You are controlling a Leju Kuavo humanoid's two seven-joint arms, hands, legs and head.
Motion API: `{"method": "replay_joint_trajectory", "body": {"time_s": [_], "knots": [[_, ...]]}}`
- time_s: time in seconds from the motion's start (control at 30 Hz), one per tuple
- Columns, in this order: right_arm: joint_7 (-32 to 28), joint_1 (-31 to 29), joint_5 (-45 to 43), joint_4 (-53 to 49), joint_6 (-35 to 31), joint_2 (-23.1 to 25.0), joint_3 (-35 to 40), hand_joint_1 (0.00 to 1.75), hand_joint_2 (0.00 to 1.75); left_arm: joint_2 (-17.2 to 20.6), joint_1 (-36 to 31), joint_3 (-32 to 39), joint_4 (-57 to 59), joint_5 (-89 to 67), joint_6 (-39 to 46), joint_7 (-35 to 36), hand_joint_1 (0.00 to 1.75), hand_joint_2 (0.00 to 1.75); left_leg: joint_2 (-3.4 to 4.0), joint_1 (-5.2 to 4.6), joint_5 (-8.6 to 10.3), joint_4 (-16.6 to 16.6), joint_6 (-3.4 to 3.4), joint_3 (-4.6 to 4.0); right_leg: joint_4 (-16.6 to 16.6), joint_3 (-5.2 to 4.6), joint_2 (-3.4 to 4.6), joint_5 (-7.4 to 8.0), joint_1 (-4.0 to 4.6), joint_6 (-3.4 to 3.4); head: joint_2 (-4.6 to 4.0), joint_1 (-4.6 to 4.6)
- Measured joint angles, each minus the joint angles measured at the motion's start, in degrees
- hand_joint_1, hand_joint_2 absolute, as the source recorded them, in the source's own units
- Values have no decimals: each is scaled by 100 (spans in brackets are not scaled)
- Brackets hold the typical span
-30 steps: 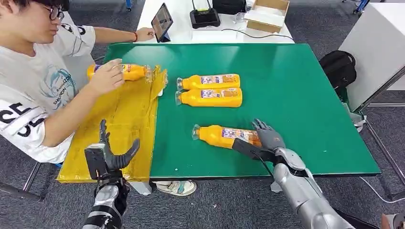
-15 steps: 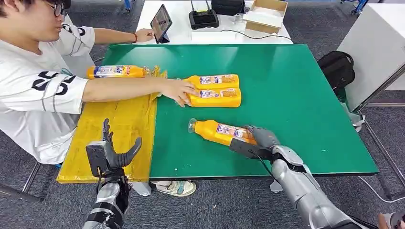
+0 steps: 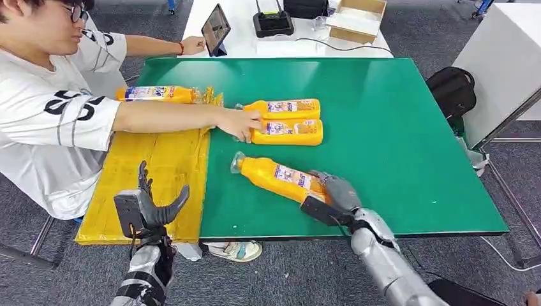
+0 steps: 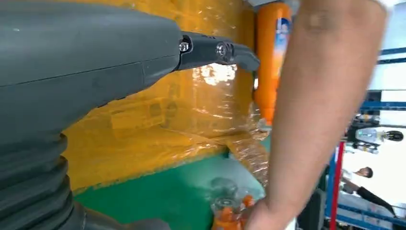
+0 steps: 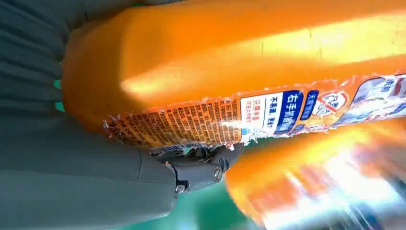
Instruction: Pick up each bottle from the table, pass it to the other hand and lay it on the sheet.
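Observation:
My right hand [image 3: 332, 196] grips the base end of an orange bottle [image 3: 275, 178], which slants across the green table [image 3: 395, 127] with its clear cap toward the yellow sheet [image 3: 156, 172]. Up close, the bottle [image 5: 249, 67] fills the right wrist view, my hand [image 5: 95, 158] wrapped around it. My left hand [image 3: 148, 207] is held up with fingers apart over the sheet's near edge, holding nothing. One bottle [image 3: 156, 94] lies at the sheet's far end. Two more bottles [image 3: 287, 121] lie side by side mid-table.
A person sits at the table's left, a hand [image 3: 237, 124] on the caps of the paired bottles; that forearm [image 4: 316, 110] crosses the left wrist view. A white desk [image 3: 281, 25] with a tablet, a box and devices stands behind. A black bag [image 3: 453, 89] sits at right.
My right hand closed on the near bottle and swung it leftward toward the sheet. The person left one bottle on the sheet and reached across to the paired bottles. My left hand barely moved.

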Motion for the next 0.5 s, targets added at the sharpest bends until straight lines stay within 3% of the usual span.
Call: {"method": "replay_joint_trajectory", "body": {"time_s": [0.13,0.3,0.5], "knots": [[-56,267,-61,-623,-203,214,-175,175,175,-55,42,-20,-42,28,-24,46,0,175,-10,0,1,0,1,-16,0,-11,-9,-8,-1,10,0,2],[-969,682,-560,-1563,-1278,541,-565,175,175,-107,191,-169,-210,317,-449,267,0,175,-23,-4,-2,0,3,-33,-2,-21,-13,-11,-7,15,0,0],[-1253,979,-665,-2412,-1719,772,-803,175,175,-175,393,-483,-529,589,-825,488,0,175,-22,-4,-6,0,6,-39,-4,-30,-13,-14,-6,17,0,-2]]}}
